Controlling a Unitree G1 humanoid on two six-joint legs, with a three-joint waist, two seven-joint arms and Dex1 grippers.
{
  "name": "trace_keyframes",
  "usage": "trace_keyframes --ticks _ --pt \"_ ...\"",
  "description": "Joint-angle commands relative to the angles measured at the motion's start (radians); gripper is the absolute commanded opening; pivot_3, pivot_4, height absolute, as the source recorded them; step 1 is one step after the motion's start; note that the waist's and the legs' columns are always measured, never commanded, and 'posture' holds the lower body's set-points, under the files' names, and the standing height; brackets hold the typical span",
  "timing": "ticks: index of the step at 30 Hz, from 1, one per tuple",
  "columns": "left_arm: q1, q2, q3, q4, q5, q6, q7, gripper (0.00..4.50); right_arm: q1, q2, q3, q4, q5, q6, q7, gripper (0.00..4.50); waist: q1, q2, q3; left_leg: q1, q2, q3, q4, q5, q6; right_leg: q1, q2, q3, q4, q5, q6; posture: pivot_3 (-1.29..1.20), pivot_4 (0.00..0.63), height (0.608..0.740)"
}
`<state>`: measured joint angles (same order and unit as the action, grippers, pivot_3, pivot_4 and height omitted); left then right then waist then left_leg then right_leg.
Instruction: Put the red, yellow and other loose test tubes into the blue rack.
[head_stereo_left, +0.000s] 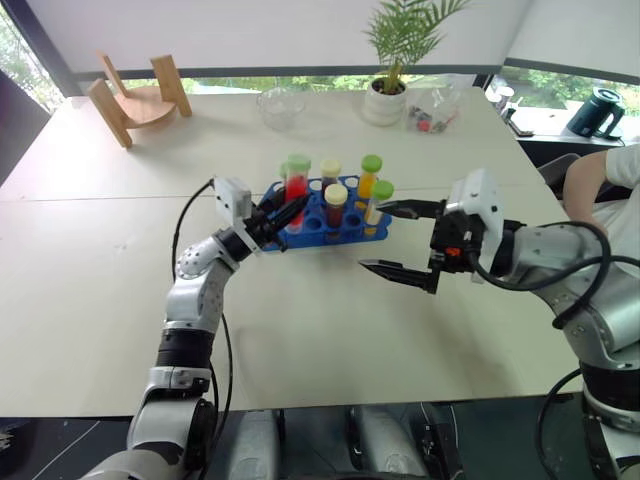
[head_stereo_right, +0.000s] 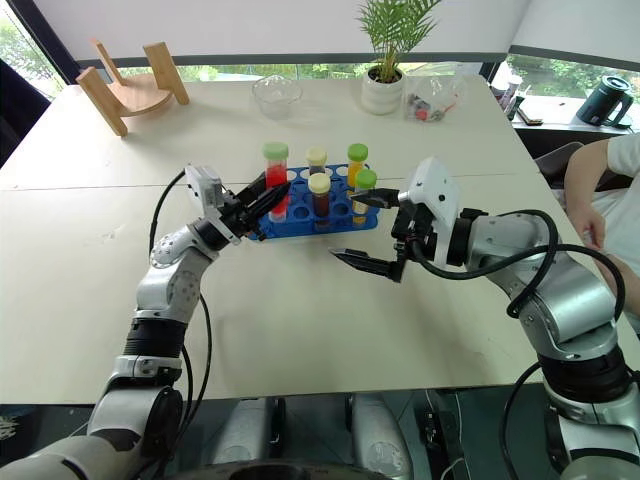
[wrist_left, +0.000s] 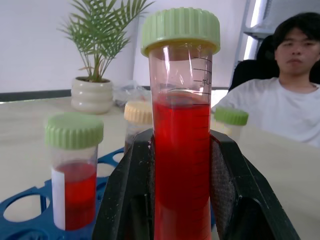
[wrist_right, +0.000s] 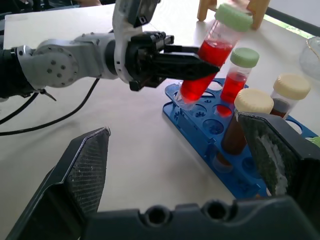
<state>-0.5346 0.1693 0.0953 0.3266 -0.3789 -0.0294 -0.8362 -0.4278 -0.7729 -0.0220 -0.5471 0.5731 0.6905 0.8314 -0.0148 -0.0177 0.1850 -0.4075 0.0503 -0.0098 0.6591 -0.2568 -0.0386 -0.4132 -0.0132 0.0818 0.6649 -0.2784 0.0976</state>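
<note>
Your left gripper (wrist_right: 200, 67) is clamped on the clear, green-capped tube of red liquid (wrist_right: 212, 57), tilted at the bright blue plastic rack (wrist_right: 200, 125)'s corner hole.

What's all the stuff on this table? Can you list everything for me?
red tube: one, red liquid, pale green cap, held tilted at the rack's left end.
blue rack: one, blue, mid-table.
racked tubes: about five; green and cream caps; red, brown, orange and yellow liquids.
wooden stand: one, tan, far left corner.
glass bowl: one, clear, far centre.
potted plant: one, green in white pot, far side.
kettle: one, dark, far right.
person: one, white shirt, seated at right.
left pincer: black, shut on the red tube.
right pincer: black, open, right of rack.
</note>
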Motion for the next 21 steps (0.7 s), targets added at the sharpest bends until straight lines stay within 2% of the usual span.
trace_keyframes --ticks 1,21 --pt "-0.052 -0.006 0.014 0.070 0.010 -0.117 -0.012 0.83 0.006 -0.009 -0.048 -0.052 0.019 0.002 -0.021 4.50 0.001 0.000 0.000 0.000 0.000 0.000 0.000 0.000 0.000 0.000 0.000 0.000 0.000 0.000 0.000 0.00 0.150 0.740" --pt "-0.110 -0.020 0.018 0.360 0.035 -0.364 -0.046 0.83 0.021 -0.005 -0.049 -0.085 0.033 0.015 -0.066 4.50 0.000 0.000 0.000 0.000 0.000 0.000 0.001 0.000 0.001 0.001 0.000 0.000 0.000 0.000 0.000 0.00 0.150 0.740"
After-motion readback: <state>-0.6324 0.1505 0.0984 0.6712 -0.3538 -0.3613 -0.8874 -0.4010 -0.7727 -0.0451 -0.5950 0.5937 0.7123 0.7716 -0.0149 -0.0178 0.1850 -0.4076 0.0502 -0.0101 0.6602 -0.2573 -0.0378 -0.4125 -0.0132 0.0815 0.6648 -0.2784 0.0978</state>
